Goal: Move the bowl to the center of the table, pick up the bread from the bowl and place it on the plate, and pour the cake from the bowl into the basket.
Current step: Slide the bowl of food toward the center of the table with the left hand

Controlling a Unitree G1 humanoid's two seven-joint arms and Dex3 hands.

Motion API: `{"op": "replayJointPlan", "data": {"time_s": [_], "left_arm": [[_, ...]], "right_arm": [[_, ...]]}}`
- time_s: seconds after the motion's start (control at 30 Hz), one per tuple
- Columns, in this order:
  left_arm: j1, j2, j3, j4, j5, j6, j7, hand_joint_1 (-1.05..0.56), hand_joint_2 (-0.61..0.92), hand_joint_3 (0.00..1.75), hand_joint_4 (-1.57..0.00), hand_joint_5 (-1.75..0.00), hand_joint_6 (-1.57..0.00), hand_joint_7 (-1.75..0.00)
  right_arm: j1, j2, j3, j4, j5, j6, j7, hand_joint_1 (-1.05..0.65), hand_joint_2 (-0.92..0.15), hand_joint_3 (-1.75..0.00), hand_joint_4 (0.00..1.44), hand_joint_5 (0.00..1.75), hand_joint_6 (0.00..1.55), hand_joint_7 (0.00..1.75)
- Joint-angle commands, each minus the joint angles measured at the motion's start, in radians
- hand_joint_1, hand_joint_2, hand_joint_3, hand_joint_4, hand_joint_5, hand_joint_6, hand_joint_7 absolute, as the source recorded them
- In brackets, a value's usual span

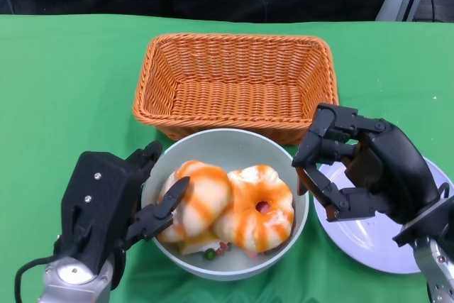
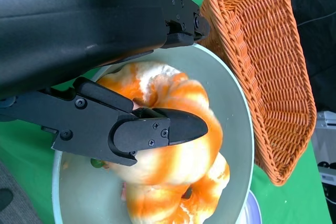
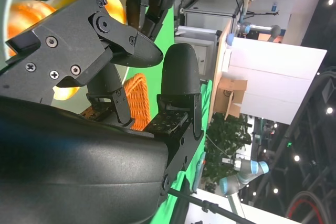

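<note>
With the bowl [image 1: 298,228] mid-counter before the basket [image 1: 236,83], the left robot hand [image 1: 106,207] straddles its rim while the closed right robot hand [image 1: 355,168] must take the bread [image 1: 201,200] to the plate [image 1: 379,243]

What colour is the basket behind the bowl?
Orange-brown woven wicker basket; clearest in the head view.

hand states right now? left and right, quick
Left hand: open astride the bowl's rim, one finger inside, over the bread.
Right hand: closed, holding nothing, beside the bowl above the plate.
</note>
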Motion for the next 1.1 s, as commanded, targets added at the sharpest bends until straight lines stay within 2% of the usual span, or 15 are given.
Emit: {"op": "replayJointPlan", "data": {"time_s": [0.03, 0.3, 0.57, 0.77, 1.1], "left_arm": [[-0.005, -0.003, -0.021, -0.004, 0.004, 0.024, -0.004, -0.63, 0.92, 0.45, -0.16, -0.01, -0.12, -0.01], [-0.006, -0.002, -0.040, -0.004, 0.005, 0.024, -0.012, -0.64, 0.92, 0.45, -0.15, 0.00, -0.12, 0.00], [0.009, 0.013, -0.029, -0.015, -0.006, 0.000, -0.024, -0.63, 0.92, 0.45, -0.15, 0.00, -0.12, 0.00], [0.041, 0.060, -0.011, -0.072, 0.033, -0.085, -0.011, -0.66, 0.92, 0.44, -0.21, -0.04, -0.18, -0.03], [0.069, 0.059, 0.149, -0.136, -0.053, -0.197, -0.009, -0.58, 0.92, 0.31, -0.34, -0.08, -0.29, -0.05]], "right_arm": [[-0.008, 0.002, -0.005, -0.004, 0.010, -0.005, -0.003, -0.17, -0.47, -1.13, 0.73, 1.67, 0.68, 1.36], [-0.009, 0.005, -0.006, -0.010, 0.003, 0.002, -0.012, -0.20, -0.49, -1.07, 0.73, 1.66, 0.69, 1.35], [-0.009, 0.004, -0.003, -0.009, 0.006, 0.002, -0.012, -0.19, -0.48, -1.10, 0.73, 1.67, 0.68, 1.36], [-0.007, 0.004, -0.003, 0.000, 0.004, -0.012, -0.008, -0.18, -0.47, -1.10, 0.74, 1.66, 0.68, 1.35], [0.002, -0.004, -0.009, 0.011, 0.007, -0.025, 0.006, -0.18, -0.48, -1.07, 0.76, 1.62, 0.70, 1.33]]}}
